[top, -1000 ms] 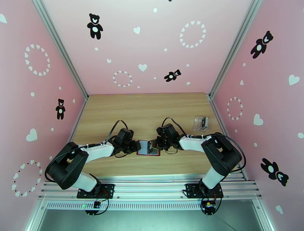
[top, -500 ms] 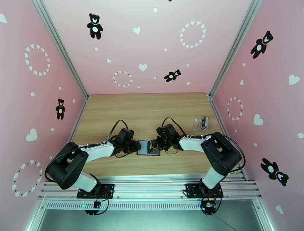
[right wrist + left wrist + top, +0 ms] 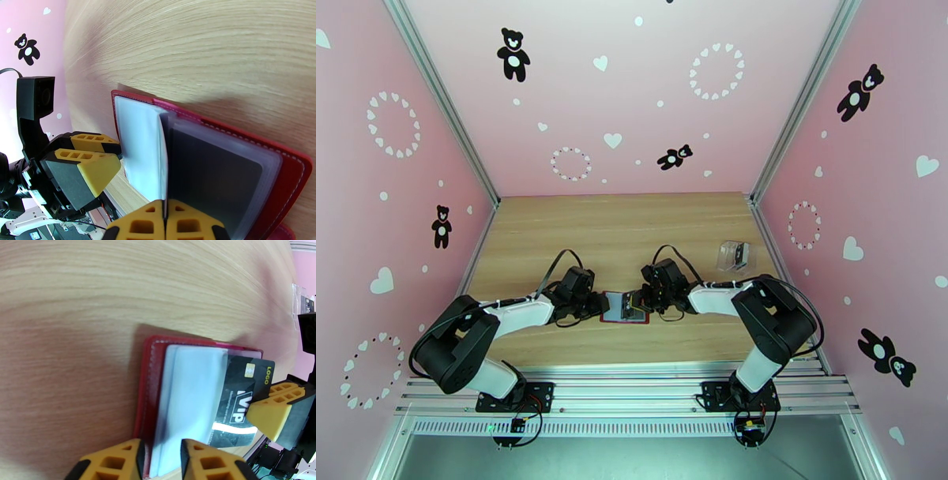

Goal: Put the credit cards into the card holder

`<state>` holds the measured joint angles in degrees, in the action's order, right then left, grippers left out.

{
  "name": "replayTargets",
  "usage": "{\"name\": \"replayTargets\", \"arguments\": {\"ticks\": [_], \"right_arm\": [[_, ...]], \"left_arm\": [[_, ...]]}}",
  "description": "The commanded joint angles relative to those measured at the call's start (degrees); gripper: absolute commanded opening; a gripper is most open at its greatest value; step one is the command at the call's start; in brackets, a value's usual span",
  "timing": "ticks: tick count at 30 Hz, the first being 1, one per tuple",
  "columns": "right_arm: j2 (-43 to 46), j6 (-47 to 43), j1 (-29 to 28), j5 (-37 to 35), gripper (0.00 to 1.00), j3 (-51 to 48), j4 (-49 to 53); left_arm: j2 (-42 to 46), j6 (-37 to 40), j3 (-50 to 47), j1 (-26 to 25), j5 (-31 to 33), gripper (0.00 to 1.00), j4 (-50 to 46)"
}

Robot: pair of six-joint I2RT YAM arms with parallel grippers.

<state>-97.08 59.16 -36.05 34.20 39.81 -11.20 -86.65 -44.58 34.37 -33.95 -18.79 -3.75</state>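
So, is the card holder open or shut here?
Open: the card holder lies spread on the table, pale sleeves exposed, a black credit card sticking out past its edge.

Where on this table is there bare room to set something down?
Bare wood: the far half of the table, between the back wall and both arms. A bare strip runs between the card holder and the near rail. The clear box sits at the far right. Crowded: the middle, where the left hand and right hand meet at the card holder.
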Motion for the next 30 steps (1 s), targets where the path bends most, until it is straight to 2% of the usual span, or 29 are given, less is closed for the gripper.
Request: {"name": "replayTargets", "arguments": {"ticks": [1,16,23,30], "right_arm": [[-1.1,0.4,-0.6,-0.4,0.0,-1.0,1.1],[-1.1,1.3,-0.8,-1.7,0.0,-0.4,2.4],[0.0,-2.0,-0.8,-4.0,0.22,2.3,8.9],[0.1,-3.3,-1.0,-5.5,0.32,4.1,12.4]], "left_arm": [[-1.3,1.0,0.8,-0.7,1.3,0.31,-2.1],[-1.2,1.2,0.8,-0.9,1.6,0.31,-2.3],[-1.0,1.4,0.9,-1.0,1.4,0.31,-2.6],[-1.0,1.8,1.0,-0.9,1.6,0.31,-2.8]]}}
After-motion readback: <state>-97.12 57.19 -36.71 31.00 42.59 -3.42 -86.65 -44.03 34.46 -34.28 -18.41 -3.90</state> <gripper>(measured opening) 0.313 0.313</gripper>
